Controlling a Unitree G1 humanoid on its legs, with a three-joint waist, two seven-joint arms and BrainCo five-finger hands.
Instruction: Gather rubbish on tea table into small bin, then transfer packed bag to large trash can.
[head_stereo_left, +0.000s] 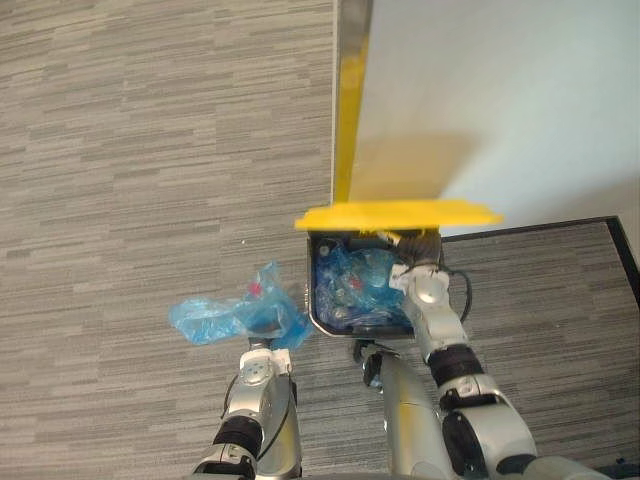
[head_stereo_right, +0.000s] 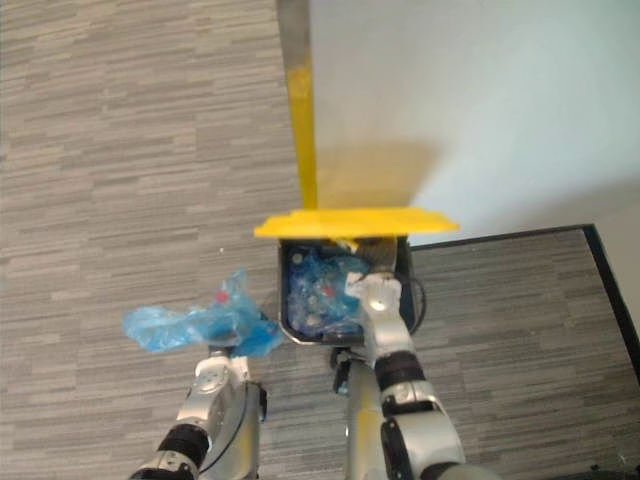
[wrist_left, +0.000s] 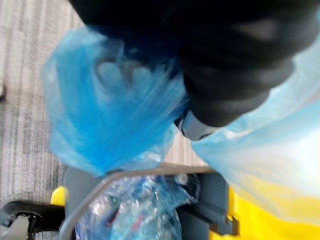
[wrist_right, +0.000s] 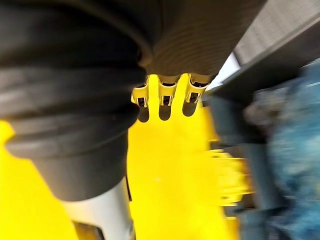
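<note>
A blue rubbish bag (head_stereo_left: 232, 315) hangs over the carpet just left of the large dark trash can (head_stereo_left: 313, 300). My left hand (head_stereo_left: 264, 332) is under the bag's bunched top and shut on it; in the left wrist view the blue plastic (wrist_left: 110, 115) gathers against the hand's dark cover (wrist_left: 235, 75). The can's yellow lid (head_stereo_left: 395, 214) is raised. My right hand (head_stereo_left: 421, 258) is beneath it, its straight fingers (wrist_right: 165, 91) pressed flat on the yellow underside. Inside the can lie blue bags of rubbish (head_stereo_left: 355, 285).
A white wall panel with a yellow edge strip (head_stereo_left: 350, 100) rises directly behind the can. A dark border line (head_stereo_left: 560, 226) runs along the floor on the right. Grey striped carpet (head_stereo_left: 130, 150) stretches out to the left.
</note>
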